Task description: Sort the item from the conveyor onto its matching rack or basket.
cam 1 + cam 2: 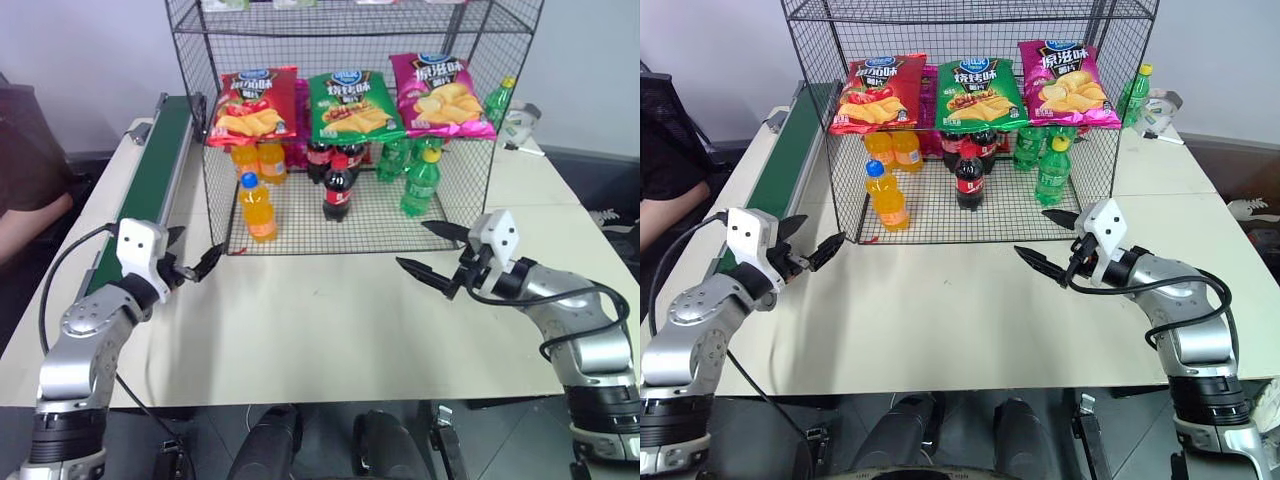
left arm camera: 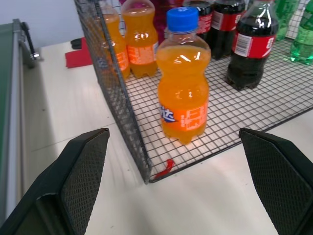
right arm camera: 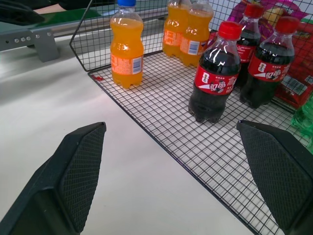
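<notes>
A mock shop set up in a lab or test room is showing here: a tall black wire-mesh shelf cage (image 1: 215, 190) is standing on pale plain tables (image 1: 330, 320), holding bright crisp bags (image 1: 350, 105) above rows of soda bottles (image 1: 338, 185), beside a narrow dark green conveyor belt (image 1: 150, 180).

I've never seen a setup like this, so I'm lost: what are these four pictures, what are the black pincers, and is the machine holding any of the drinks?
Two pictures come from cameras in a robot's head, looking down over its arms. The other two come from cameras on its wrists. The black pincers are its hands: the left gripper and right gripper, both open and holding nothing. On the table stands a black wire rack with chip bags above and soda bottles on its grid floor. The orange soda bottle with the blue cap stands upright at the rack's front. The green conveyor runs along the table's left side.
</notes>
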{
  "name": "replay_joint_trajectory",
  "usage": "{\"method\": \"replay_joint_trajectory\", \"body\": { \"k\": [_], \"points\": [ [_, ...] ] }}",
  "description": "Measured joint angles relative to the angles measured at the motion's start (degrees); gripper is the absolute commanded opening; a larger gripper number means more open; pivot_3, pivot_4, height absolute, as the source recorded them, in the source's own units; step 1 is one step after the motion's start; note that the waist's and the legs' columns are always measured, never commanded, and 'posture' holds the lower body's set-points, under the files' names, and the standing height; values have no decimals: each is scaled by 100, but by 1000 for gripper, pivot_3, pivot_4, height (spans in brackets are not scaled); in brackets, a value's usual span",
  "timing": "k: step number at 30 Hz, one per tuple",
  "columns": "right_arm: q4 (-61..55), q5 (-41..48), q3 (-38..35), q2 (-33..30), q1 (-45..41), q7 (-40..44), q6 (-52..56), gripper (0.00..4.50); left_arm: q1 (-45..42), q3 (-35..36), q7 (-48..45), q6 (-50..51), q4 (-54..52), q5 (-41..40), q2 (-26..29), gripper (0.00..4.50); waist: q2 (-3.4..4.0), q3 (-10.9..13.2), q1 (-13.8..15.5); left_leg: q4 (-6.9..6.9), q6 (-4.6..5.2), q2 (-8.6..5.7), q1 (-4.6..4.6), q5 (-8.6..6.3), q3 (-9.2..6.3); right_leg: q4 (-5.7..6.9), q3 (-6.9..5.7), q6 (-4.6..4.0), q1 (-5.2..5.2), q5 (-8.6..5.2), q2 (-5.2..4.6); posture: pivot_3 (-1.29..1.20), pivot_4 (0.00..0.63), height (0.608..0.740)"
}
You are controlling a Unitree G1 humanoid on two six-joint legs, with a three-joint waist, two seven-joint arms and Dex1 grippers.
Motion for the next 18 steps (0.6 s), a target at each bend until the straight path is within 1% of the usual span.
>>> {"method": "replay_joint_trajectory", "body": {
  "k": [5, 10, 18],
  "points": [
    [35, -24, -11, -2, 0, 42, -102, 4500, 34, 14, 40, 18, -73, -37, 5, 4441, 0, 0, -5, -1, 0, 0, 0, 0, 0, -1, 0, 0, 0, 0, 0, 0, 150, 740],
    [122, -32, 2, -2, -13, 72, -109, 4500, 148, 194, 152, 98, -153, -44, 23, 4441, 0, 0, -7, -2, 0, 0, 0, 0, 0, -1, 1, 0, -1, 0, 0, 0, 150, 740],
    [325, -84, 46, -1, -201, 114, -172, 4500, 245, 329, 277, 282, -325, -48, 33, 4441, 0, 0, -5, -2, 0, 0, 0, 0, 0, -2, 0, -1, -1, 0, 0, 0, 150, 740]
  ]
}}
